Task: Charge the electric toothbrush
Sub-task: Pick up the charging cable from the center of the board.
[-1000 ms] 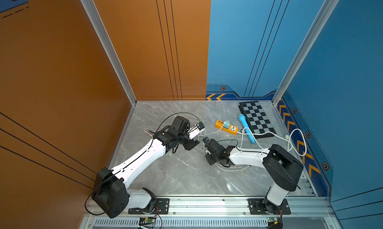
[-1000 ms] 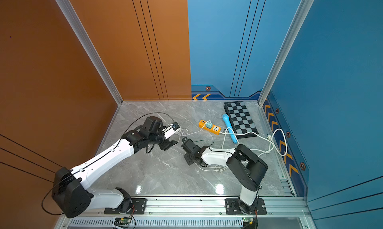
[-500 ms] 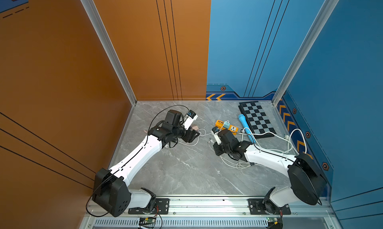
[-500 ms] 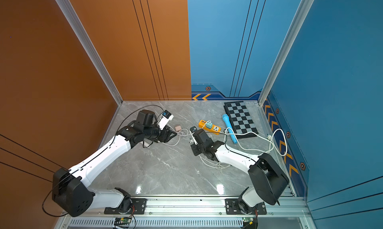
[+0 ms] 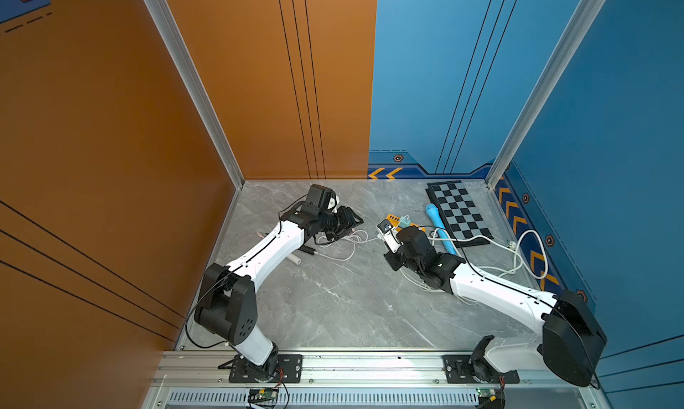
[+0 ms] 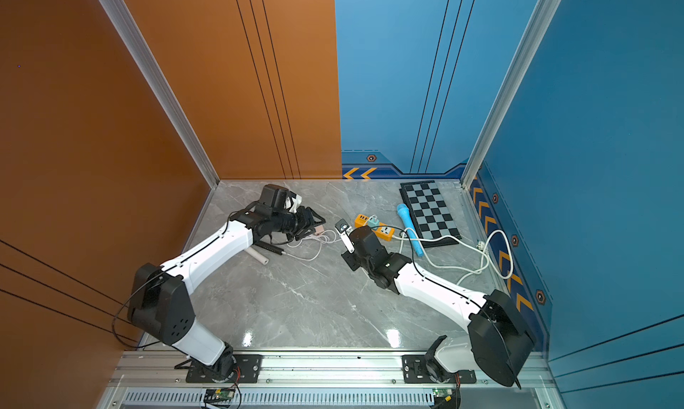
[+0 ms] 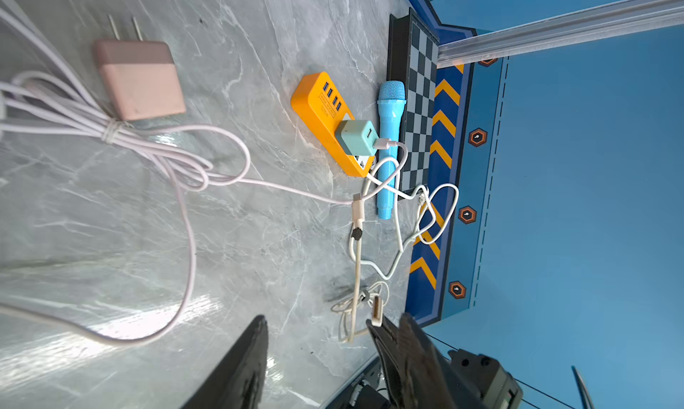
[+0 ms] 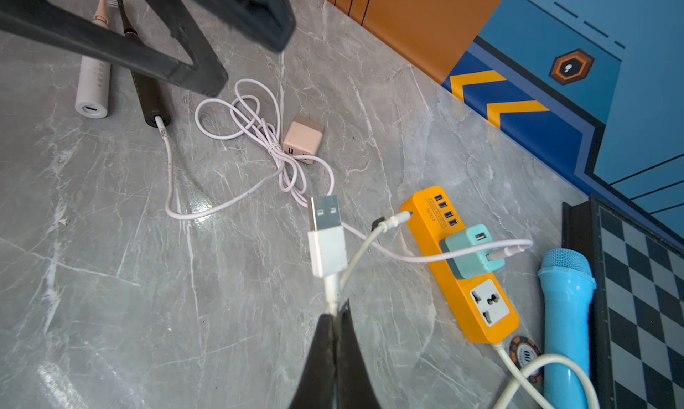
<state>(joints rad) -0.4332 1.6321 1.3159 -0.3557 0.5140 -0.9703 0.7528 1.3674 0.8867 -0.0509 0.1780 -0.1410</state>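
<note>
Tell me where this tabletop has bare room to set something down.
Widest bare patch: the marble tabletop's middle and front, bordered by left arm, right arm and front rail. Smaller strip along the back wall. Crowded: pink charger, pink cable and two toothbrushes by the left gripper; orange power strip, blue toy microphone and checkerboard at the right rear.

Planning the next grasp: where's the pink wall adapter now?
In the right wrist view, the pink wall adapter lies unplugged beside the coiled pink cable, between the black toothbrush and the orange power strip, toward the robot's left.
</note>
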